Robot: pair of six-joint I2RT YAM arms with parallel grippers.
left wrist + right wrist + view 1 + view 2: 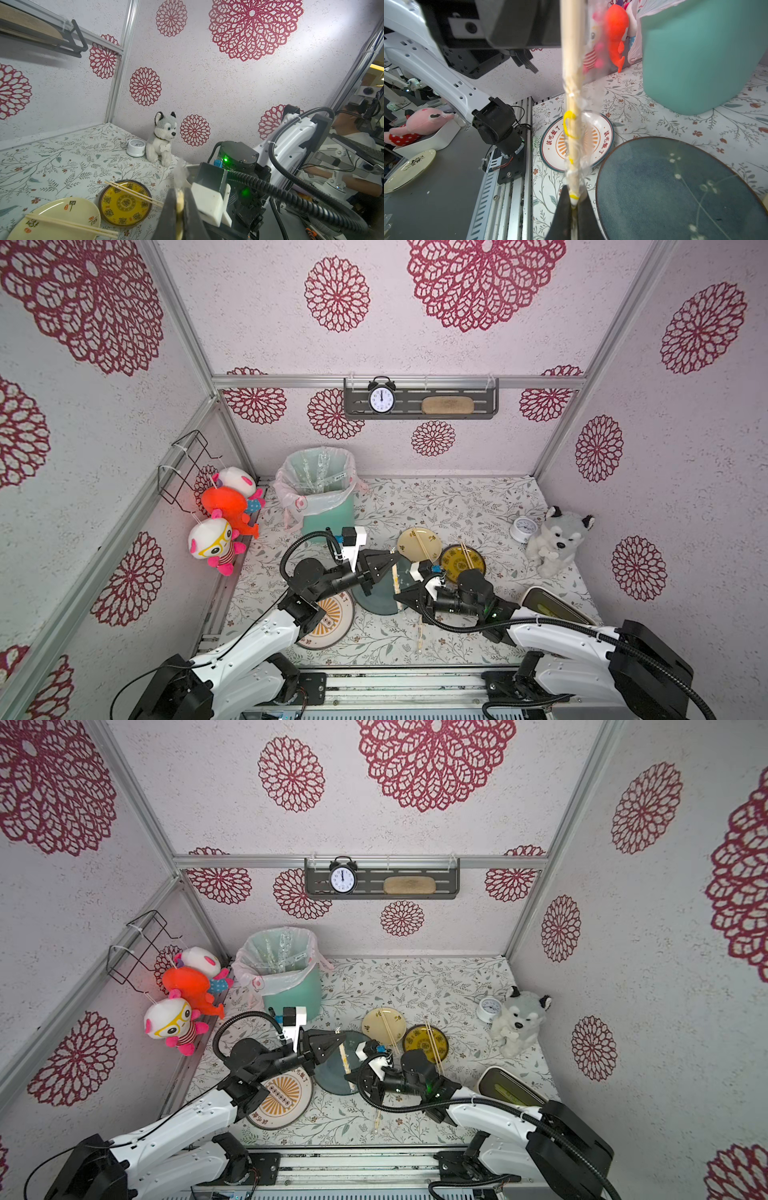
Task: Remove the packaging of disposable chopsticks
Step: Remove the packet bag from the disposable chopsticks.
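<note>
In both top views my two grippers hold one wrapped pair of disposable chopsticks (pixel 395 578) (pixel 345 1060) between them, above a blue-green plate (pixel 376 601). The left gripper (pixel 392 562) (pixel 179 190) is shut on the far end of the sticks, and a tuft of clear plastic (pixel 179 171) pokes past its jaws. My right gripper (pixel 399 598) (pixel 574 192) is shut on the near end of the packaging (pixel 574 145). The sleeve is crinkled clear plastic with yellow print, bunched along the sticks. Bare pairs lie on a cream plate (pixel 419 545) and a yellow plate (pixel 462 560).
A teal bin (pixel 328 518) with a pinkish liner stands at the back left, clear sleeves (pixel 316 472) inside it. A white-and-orange plate (pixel 332 620) lies under the left arm. Another wrapped pair (pixel 420 635) lies near the front. A husky plush (pixel 557 539) and small clock (pixel 523 529) sit right.
</note>
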